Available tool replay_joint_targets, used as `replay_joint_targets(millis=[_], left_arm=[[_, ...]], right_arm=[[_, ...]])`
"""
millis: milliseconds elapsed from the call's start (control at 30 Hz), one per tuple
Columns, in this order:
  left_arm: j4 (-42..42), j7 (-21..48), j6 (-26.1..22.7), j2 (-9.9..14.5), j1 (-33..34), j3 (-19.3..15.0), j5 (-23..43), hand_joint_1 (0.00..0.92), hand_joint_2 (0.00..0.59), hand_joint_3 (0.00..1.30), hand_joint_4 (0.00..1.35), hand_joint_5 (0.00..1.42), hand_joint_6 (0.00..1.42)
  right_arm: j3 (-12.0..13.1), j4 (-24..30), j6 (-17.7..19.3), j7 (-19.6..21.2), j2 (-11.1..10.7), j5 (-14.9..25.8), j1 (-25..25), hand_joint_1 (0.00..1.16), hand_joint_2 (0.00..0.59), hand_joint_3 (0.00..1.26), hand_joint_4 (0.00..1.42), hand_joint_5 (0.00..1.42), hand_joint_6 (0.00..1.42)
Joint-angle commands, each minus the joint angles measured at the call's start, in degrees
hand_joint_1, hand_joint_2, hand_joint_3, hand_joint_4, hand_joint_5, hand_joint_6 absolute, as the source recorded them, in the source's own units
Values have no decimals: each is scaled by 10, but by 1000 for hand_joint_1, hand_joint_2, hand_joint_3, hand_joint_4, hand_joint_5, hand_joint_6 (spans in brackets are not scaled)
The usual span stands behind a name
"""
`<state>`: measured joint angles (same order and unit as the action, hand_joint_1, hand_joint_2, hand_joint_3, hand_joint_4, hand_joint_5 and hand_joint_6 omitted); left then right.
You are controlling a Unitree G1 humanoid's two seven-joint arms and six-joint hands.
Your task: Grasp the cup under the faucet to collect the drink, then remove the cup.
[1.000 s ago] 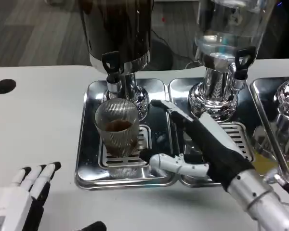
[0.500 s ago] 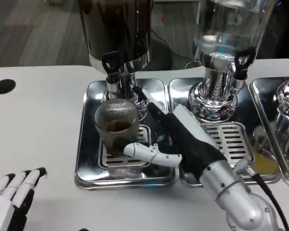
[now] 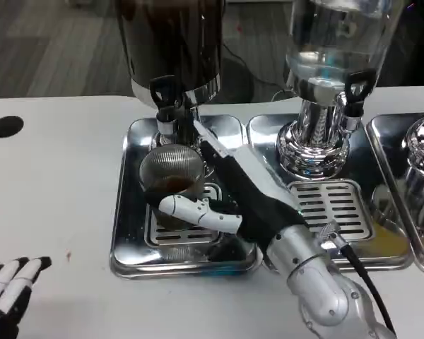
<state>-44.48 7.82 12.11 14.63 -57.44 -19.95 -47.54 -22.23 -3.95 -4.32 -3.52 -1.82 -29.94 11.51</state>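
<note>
The robot's right hand point(image 3: 230, 194) reaches up from the lower right of the frame and is held open around a ribbed, clear glass cup point(image 3: 172, 185), thumb across the cup's near side and the other fingers point(image 3: 210, 145) running along its far right side; the fingers have not yet closed on it. The left hand point(image 3: 8, 293) hovers at the lower left corner above the white table point(image 3: 49, 191), fingers together and holding nothing, well apart from the cup. The one cup stands upright at centre frame on the slotted grate of a shiny steel drip tray point(image 3: 131, 212), directly beneath the black-handled faucet point(image 3: 164, 95) of a dark drink dispenser point(image 3: 169, 42), and holds a shallow layer of brown drink. The cup lies to the left of the right palm, its long axis vertical, so the right hand is plainly the nearer one and the likely way out is toward the bottom of the frame, clear of the spout. Behind, to the right, a second dispenser point(image 3: 336, 42) with clear liquid stands on its own tray point(image 3: 343, 212), and a third point(image 3: 420, 152) edges in at the right border. One black round hole point(image 3: 6, 126) marks the table at the left.
</note>
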Motion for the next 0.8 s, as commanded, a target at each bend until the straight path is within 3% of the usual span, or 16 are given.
replay_joint_targets(millis=[33, 800], left_arm=[[7, -2, 11, 1, -9, -12, 8, 0, 92, 141, 26, 64, 326], [6, 12, 33, 1, -35, -17, 8, 0, 96, 165, 51, 77, 340]], right_arm=[[-6, -19, -8, 14, 8, -5, 15, 237, 84, 0, 0, 0, 0], [-3, -75, 0, 28, 15, 13, 43, 293, 92, 0, 20, 22, 0]])
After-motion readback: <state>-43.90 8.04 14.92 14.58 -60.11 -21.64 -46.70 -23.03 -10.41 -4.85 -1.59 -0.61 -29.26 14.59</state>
